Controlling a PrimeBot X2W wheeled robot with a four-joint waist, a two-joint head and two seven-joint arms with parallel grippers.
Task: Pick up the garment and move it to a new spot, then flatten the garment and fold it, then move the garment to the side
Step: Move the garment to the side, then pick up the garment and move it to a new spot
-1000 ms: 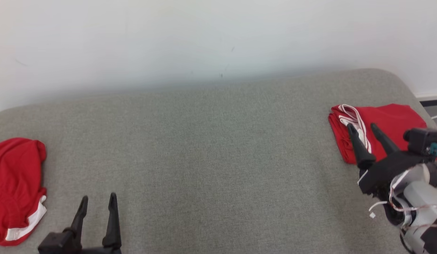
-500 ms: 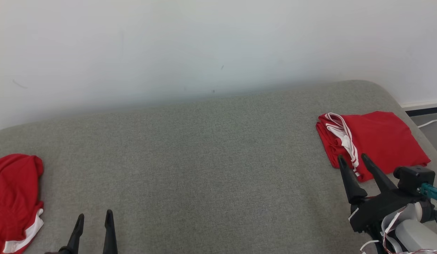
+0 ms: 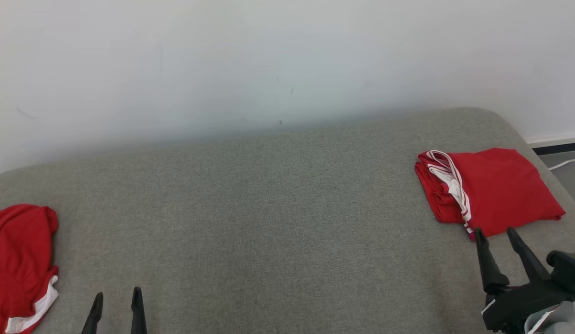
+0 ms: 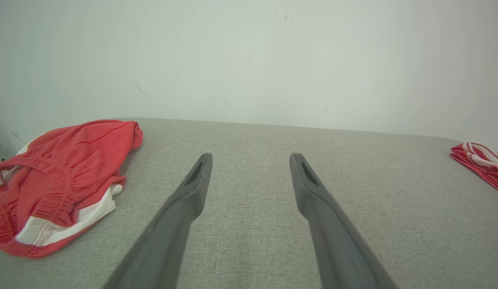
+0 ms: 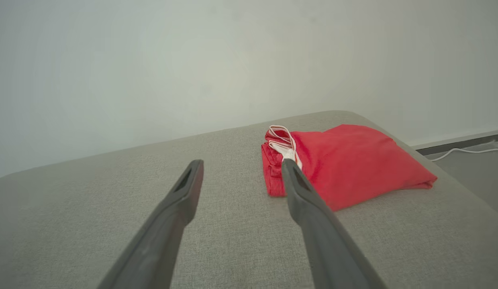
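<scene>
As the head view looks down on the grey cushion [image 3: 269,208], the scene reads:
Folded garment [image 3: 494,190]: red, white stripes along its left edge, lying flat at the right of the frame near the cushion's rounded corner.
Right gripper [image 3: 495,232]: lower right, fingers spread wide and holding nothing; tips just below the folded garment's near edge, contact unclear.
Left gripper [image 3: 117,297]: bottom left, fingertips rising from the bottom edge, spread wide and empty over bare cushion.
Crumpled garment [image 3: 18,260]: red with a white band, at the left edge, apart from the left gripper.
Wall [image 3: 269,55]: pale, across the upper half.
Cable [image 5: 466,151]: white, on the floor at the right edge of the right wrist view.
</scene>
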